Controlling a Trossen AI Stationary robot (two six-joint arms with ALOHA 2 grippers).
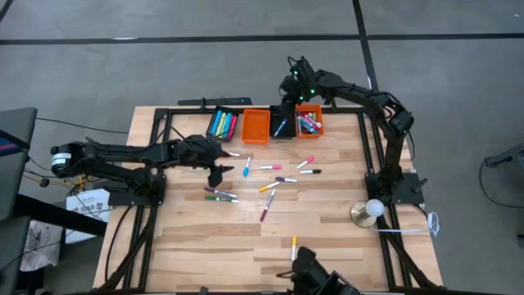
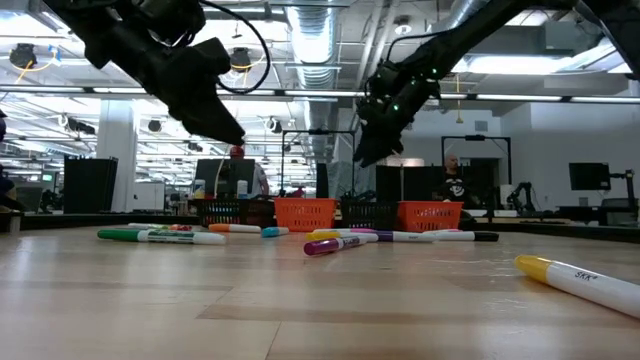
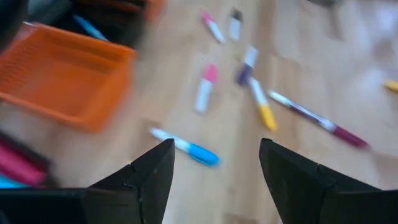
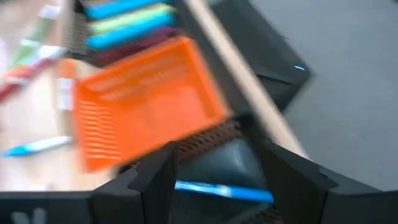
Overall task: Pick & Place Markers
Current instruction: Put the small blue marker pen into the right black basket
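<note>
Starting at the left, our left gripper [image 1: 216,175] hangs above the table just off the loose markers, its fingers spread wide with nothing between them. In its wrist view a blue marker [image 3: 186,147] lies just ahead of the open fingers, so we judge that one the likely next pick.

Along the far edge sit four bins in a row. The leftmost black bin [image 1: 223,124] already holds a row of markers, blue, green and pink among them. The orange bin [image 1: 255,126] beside it looks empty. Then comes a second black bin [image 1: 282,125] with a blue marker [image 4: 222,190] lying in it, and last an orange bin [image 1: 309,123] with several markers inside.

Our right gripper [image 1: 291,90] hovers over that second black bin with its fingers apart and empty; the wrist picture is blurred, so we can only guess that the blue marker below it is freshly dropped.

In the middle of the table [image 1: 327,229] a dozen or so markers [image 1: 270,182] lie scattered, and a yellow one [image 1: 294,243] lies alone near the front edge. We judge the job well begun, with roughly half the sorting left.
</note>
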